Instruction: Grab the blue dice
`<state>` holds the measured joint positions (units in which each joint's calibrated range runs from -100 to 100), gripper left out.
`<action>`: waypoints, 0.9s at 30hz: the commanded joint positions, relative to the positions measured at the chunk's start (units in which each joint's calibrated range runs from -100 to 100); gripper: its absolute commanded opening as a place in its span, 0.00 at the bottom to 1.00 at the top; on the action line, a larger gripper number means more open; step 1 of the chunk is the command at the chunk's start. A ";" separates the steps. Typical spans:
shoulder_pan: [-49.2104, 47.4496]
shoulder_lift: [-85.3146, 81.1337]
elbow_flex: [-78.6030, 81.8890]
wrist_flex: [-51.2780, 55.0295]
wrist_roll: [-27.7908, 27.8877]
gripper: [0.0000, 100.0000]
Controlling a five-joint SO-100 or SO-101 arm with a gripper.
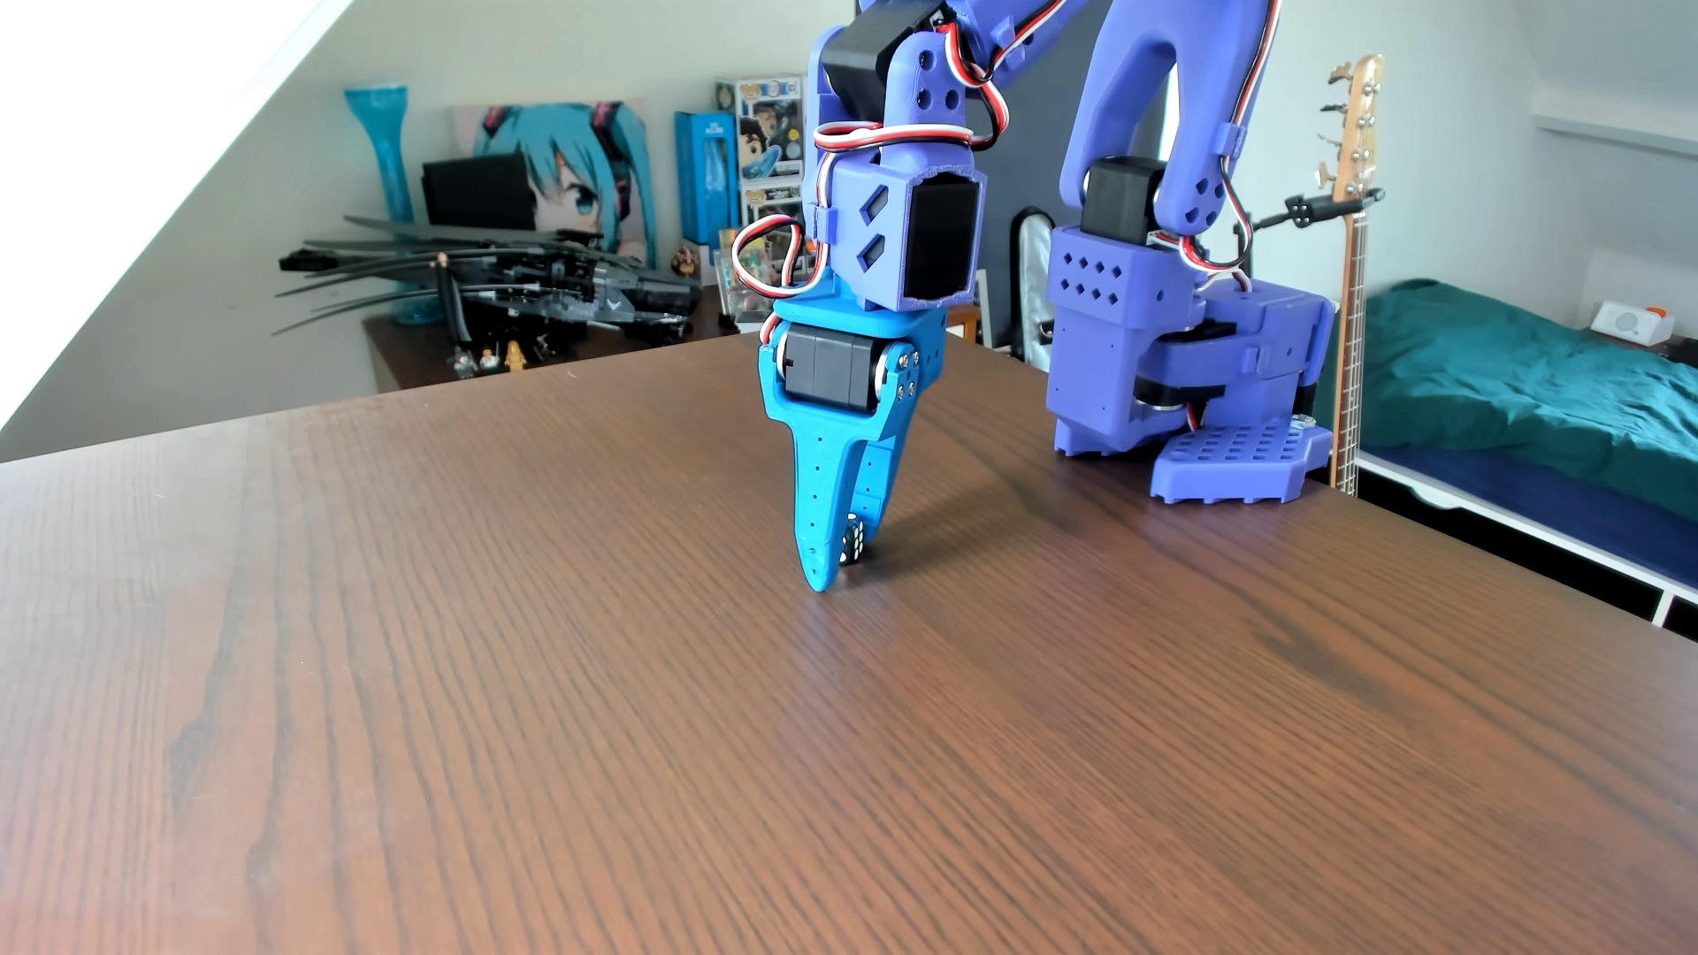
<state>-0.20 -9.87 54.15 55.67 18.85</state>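
Observation:
The blue dice (853, 542) is a small dark die with white pips, held between the tips of the bright blue jaws. My gripper (841, 562) points straight down near the middle of the brown wooden table (827, 780). The jaws are shut on the die. The front jaw's tip touches or nearly touches the table top. Most of the die is hidden by the front jaw; only its right side shows.
The arm's purple base (1194, 404) stands at the table's back right edge. Beyond the table are a shelf with a black model aircraft (515, 285) at the left and a bed (1516, 386) and a guitar (1351, 275) at the right.

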 commanded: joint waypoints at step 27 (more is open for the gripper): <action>-2.91 -28.94 -29.10 12.26 -11.75 0.02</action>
<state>-1.42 -25.50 38.90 62.02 10.54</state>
